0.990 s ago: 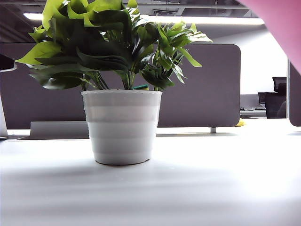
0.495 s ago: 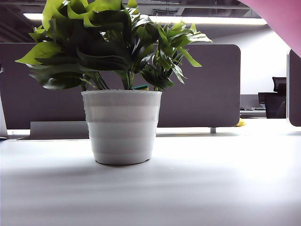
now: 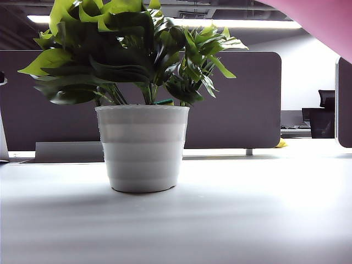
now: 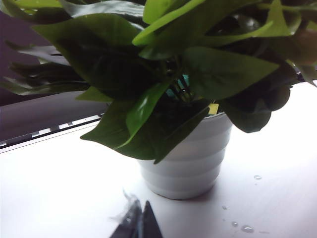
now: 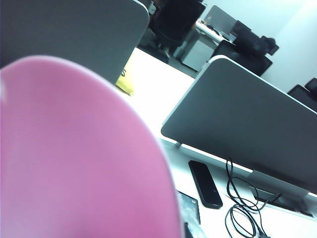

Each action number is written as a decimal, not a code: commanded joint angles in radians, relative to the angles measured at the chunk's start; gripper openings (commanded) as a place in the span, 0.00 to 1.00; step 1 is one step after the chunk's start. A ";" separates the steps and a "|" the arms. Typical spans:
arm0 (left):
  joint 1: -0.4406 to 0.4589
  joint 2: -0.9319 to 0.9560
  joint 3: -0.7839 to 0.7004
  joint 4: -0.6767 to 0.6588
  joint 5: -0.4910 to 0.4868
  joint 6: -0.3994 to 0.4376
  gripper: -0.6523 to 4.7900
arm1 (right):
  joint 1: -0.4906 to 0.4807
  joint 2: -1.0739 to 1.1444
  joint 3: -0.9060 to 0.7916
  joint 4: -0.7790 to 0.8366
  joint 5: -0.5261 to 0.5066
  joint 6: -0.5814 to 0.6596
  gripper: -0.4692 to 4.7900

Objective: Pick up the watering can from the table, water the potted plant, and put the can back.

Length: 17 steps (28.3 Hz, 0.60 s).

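Observation:
The potted plant [image 3: 143, 148] stands on the table [image 3: 247, 214] left of centre, bushy green leaves above a white ribbed pot. The pink watering can [image 3: 324, 22] hangs in the air at the upper right, only its underside showing. In the right wrist view the watering can [image 5: 74, 158] fills most of the picture, and one finger [image 5: 190, 210] of my right gripper shows beside it, shut on the can. My left gripper [image 4: 140, 224] is shut and empty, to the left of the potted plant [image 4: 190, 158], at about the height of its leaves.
Grey partition panels [image 3: 231, 99] line the far edge of the table. Water drops [image 4: 246, 228] lie on the tabletop beside the pot. A black phone [image 5: 204, 184] and coiled black cables [image 5: 242, 210] lie under a partition in the right wrist view.
The pink can's edge has crept leftward along the top of the exterior view, toward the plant. A dark shape at the far left edge has nearly left the picture.

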 commanded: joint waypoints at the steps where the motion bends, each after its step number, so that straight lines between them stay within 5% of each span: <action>1: -0.002 0.001 0.001 0.012 0.002 0.000 0.11 | 0.008 -0.013 0.032 0.102 0.010 -0.006 0.07; 17: -0.029 0.001 0.001 0.012 0.001 0.000 0.11 | 0.008 -0.026 0.047 0.047 0.074 -0.084 0.07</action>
